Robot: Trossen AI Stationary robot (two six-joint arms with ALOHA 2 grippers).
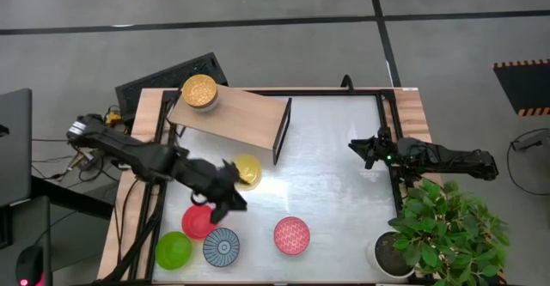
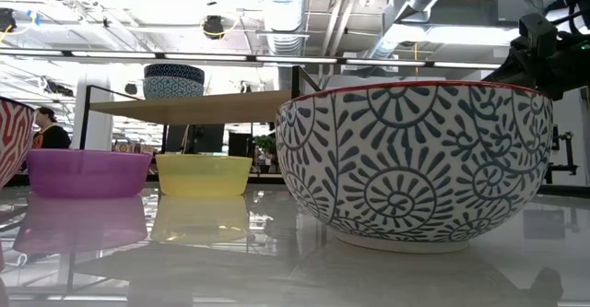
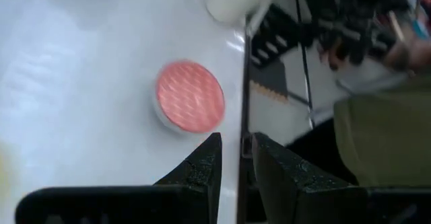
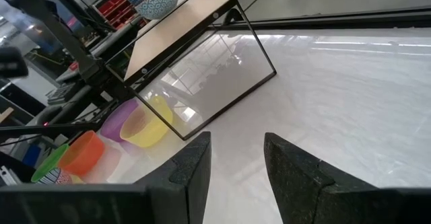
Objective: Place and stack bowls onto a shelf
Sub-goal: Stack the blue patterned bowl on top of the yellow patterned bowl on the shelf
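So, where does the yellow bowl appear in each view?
High view: yellow bowl beside the shelf's dark end panel, partly under the left arm.
Low view: left of centre, below the shelf.
Left wrist view: not clearly in it.
Right wrist view: beside the purple bowl.
Shared landmark: the shelf.

High view: overhead, straight down, whole desk [image 1: 335, 174] in frame. Low view: desk-top height, level, blue-grey patterned bowl [image 2: 415, 164] very near lens, shelf [image 2: 198, 107] behind. Left wrist view: downward past own fingers onto pink-red bowl [image 3: 190, 96]. Right wrist view: across desk toward shelf. High, low, right wrist views share shelf, yellow bowl [image 4: 151, 123].
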